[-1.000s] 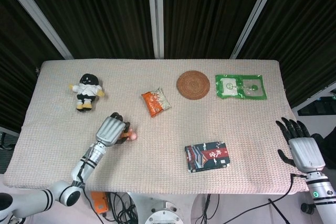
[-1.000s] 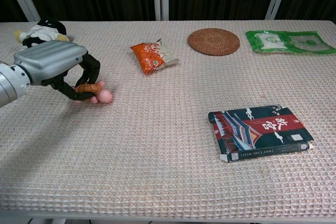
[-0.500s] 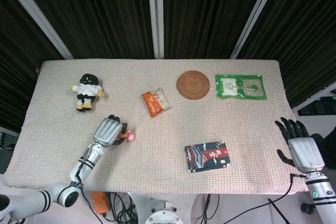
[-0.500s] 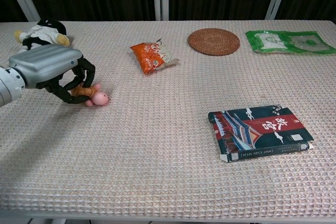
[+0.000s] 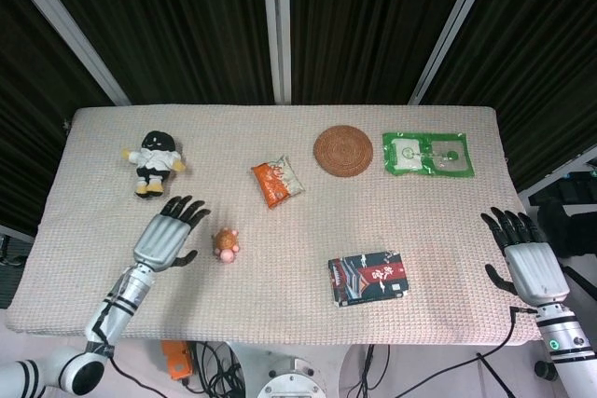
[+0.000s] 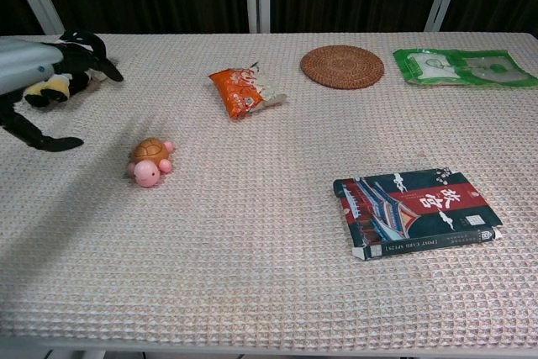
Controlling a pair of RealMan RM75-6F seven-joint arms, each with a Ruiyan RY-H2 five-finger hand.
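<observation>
the left hand [image 5: 166, 235] hovers with fingers spread just beside the toy turtle [image 5: 225, 244], which sits free on the counter [image 5: 298, 277] near the plush doll [image 5: 152, 161], suggesting a release step, with withdrawal judged next; the right hand [image 5: 527, 258] idles, spread.

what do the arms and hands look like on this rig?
Both hands have a ribbed silver-grey metal back and black jointed fingers. The left hand sits on a slim silver forearm with thin black cables running along it, ending in a white rounded arm segment with black bands. The right hand joins a silver-white wrist cuff with a small green dot and a black cable.
</observation>
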